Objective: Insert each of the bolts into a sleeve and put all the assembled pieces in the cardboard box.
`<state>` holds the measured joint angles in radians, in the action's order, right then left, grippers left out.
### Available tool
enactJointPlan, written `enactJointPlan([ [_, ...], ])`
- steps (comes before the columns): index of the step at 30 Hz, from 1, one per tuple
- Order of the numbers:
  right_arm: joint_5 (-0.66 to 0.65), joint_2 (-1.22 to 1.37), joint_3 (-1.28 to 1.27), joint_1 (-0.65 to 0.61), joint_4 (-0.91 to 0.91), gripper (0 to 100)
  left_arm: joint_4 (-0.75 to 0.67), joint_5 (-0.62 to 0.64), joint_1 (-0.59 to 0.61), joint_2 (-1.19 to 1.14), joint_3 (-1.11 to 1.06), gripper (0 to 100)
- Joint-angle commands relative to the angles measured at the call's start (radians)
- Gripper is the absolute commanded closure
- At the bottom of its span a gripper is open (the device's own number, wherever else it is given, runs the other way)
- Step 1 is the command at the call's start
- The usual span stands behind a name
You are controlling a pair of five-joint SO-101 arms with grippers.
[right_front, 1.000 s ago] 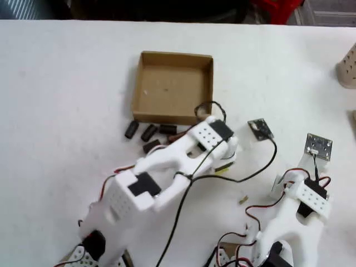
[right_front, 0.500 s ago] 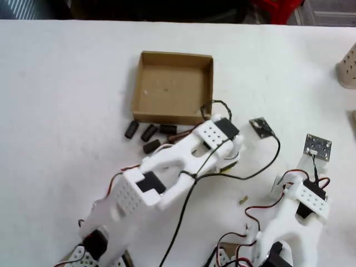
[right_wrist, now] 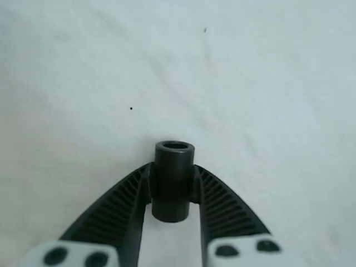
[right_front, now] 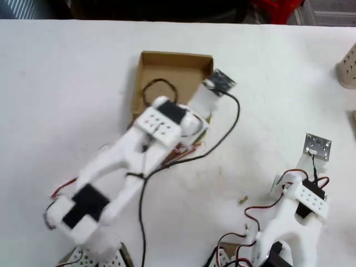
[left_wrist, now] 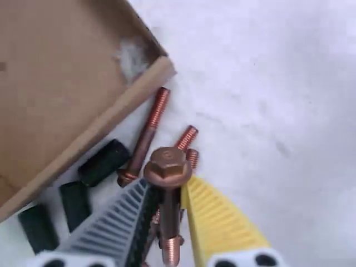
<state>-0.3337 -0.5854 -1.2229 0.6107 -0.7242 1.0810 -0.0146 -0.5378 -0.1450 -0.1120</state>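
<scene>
- A copper bolt was clenched between the grey and yellow fingers of the left pincer, just off a corner of the cardboard box
- Loose bolts and three black sleeves lay on the desk, just outside the box wall
- The right pincer grasped an upright sleeve over bare desk, to the near right of the box

White table; cardboard box, sleeves, bolts
</scene>
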Motion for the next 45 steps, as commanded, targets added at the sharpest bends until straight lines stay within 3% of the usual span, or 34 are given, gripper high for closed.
enactJointPlan([
  [1,-0.003,-0.030,0.008,-0.042,0.015,98.1,-0.186,0.012,0.108,0.286,-0.218,98],
  [11,0.135,-0.031,0.075,-0.242,-0.004,98.1,-0.247,0.012,0.318,0.549,-0.457,98],
  [20,0.296,-0.031,0.219,-0.565,-0.039,98.1,-0.465,0.014,0.579,0.565,-0.638,98],
  [24,0.299,-0.031,0.253,-0.723,-0.018,98.1,-0.528,0.014,0.598,0.564,-0.680,98],
  [31,0.299,-0.030,0.256,-0.923,0.200,98.1,-0.614,0.012,0.599,0.564,-0.730,98],
  [38,0.299,-0.021,0.235,-0.997,0.377,98.1,-0.615,0.012,0.599,0.564,-0.732,98],
  [45,0.301,-0.021,0.031,-1.059,0.774,98.1,-0.615,0.012,0.601,0.564,-0.732,98],
])
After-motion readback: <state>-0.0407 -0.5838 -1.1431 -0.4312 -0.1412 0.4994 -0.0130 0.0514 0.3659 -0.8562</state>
